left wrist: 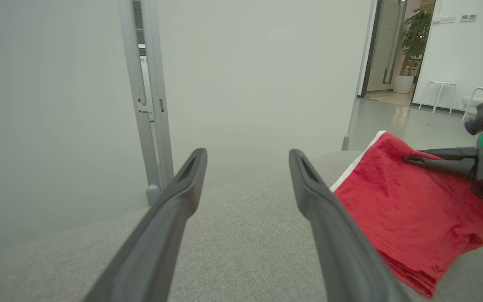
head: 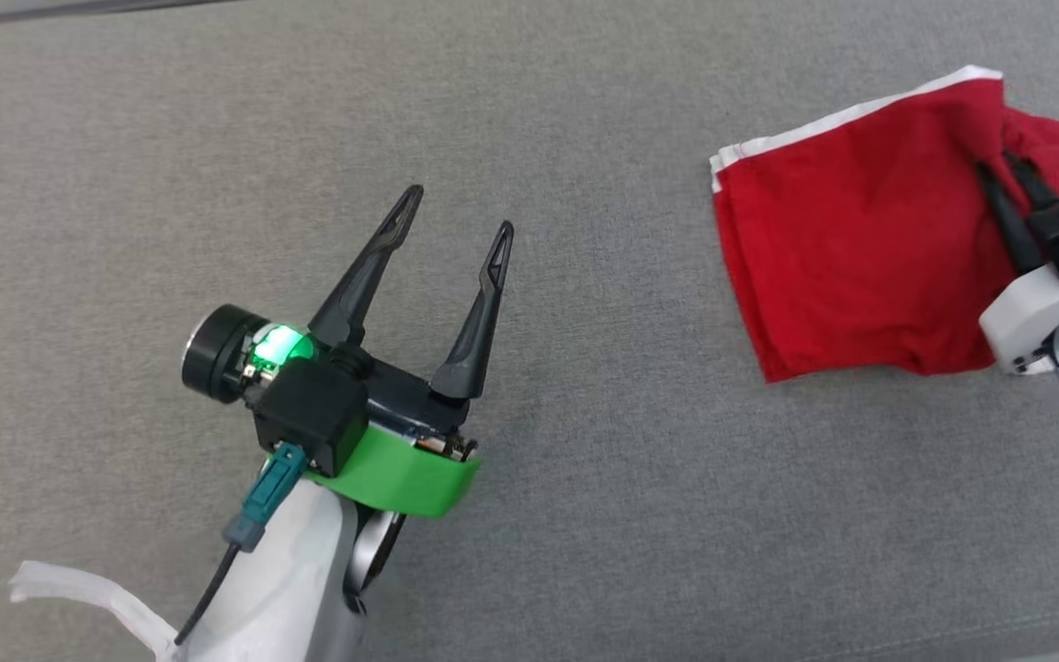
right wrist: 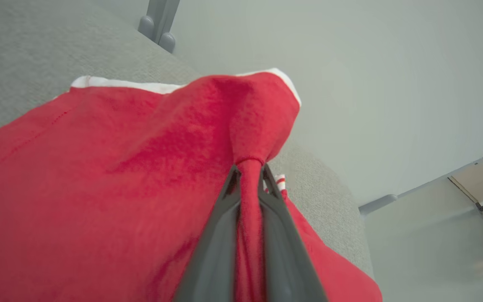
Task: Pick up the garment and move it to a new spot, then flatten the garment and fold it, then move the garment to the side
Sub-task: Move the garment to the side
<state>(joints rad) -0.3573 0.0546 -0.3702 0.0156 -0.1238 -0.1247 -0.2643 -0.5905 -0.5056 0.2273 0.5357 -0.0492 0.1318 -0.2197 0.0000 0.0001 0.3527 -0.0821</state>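
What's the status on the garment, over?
Right gripper shut on a pinch of garment. Left gripper open, off to its left. Garment lies on grey pad. Nothing seen in the way.

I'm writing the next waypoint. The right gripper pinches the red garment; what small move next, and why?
Probably lift the right gripper slightly: it is shut on a fold of the red garment, whose rest lies on the grey surface. The left gripper is open, apart from it.

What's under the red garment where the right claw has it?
The grey upholstered surface shows around the red garment, which lies on it. The right claw pinches a raised fold. Anything beneath the cloth is covered.
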